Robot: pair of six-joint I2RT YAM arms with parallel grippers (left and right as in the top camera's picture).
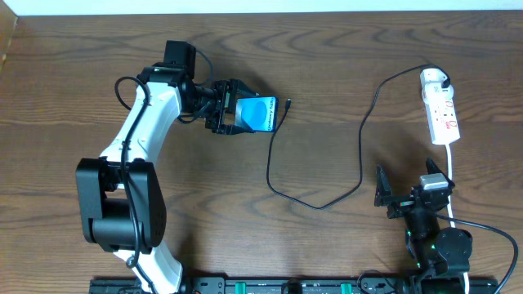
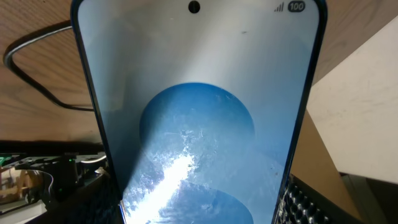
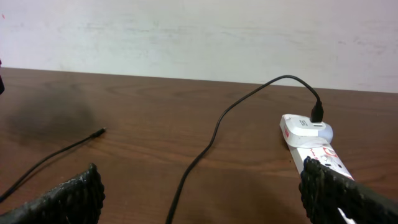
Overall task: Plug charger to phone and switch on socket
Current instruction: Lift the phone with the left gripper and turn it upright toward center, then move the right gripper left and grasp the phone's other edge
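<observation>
The phone [image 1: 256,113], with a bright blue screen, is held in my left gripper [image 1: 229,107] at the table's upper middle; it fills the left wrist view [image 2: 199,118]. The charger's thin black cable [image 1: 359,147] loops across the table; its small connector [image 1: 288,104] lies just right of the phone, apart from it. Its white plug [image 1: 432,79] sits in the socket [image 1: 442,114], a white power strip at the right, also in the right wrist view [image 3: 317,146]. My right gripper [image 1: 406,189] is open and empty below the strip.
The strip's white cord [image 1: 452,175] runs down past my right arm. The cable's low loop [image 1: 315,202] lies mid-table. A black rail [image 1: 270,286] runs along the front edge. A pale wall [image 3: 199,31] backs the table.
</observation>
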